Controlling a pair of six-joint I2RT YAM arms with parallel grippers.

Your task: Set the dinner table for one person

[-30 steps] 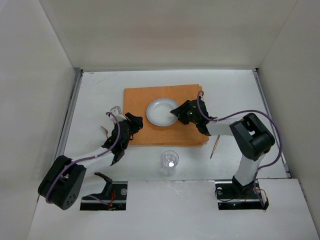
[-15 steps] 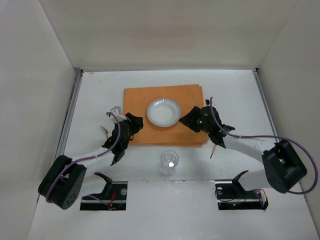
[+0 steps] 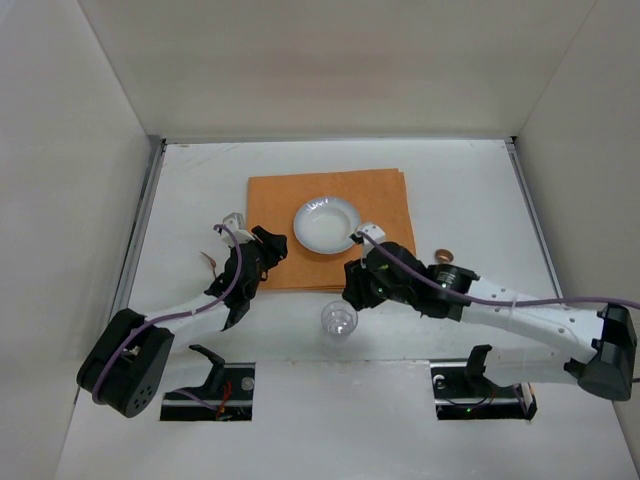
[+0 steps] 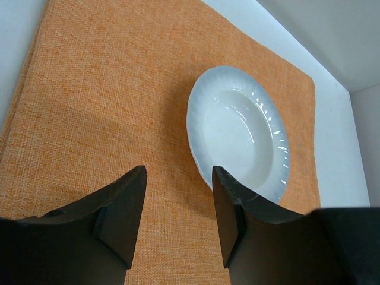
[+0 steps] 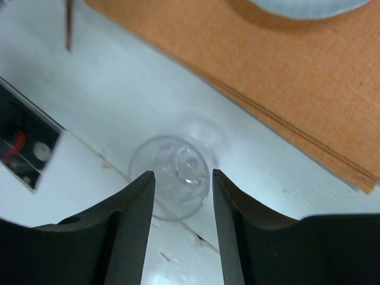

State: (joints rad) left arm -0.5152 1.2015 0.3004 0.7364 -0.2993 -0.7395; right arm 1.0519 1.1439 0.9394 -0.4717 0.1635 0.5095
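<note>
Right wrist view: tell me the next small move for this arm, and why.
Probably lower the right gripper straight down until its open fingers flank the clear glass, ready to close on it. In this view the glass stands on the dinner table just off the orange placemat, showing in the gap between the fingers, and nothing is gripped yet.

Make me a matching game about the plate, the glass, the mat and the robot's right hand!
Things:
1. plate
2. glass
3. placemat
4. right gripper

Descriptions:
A. orange cloth
B. white, sitting on the placemat
C. open, pointed at the glass
D. clear, standing on the bare dinner table

Pairs: 1-B, 2-D, 3-A, 4-C
</note>
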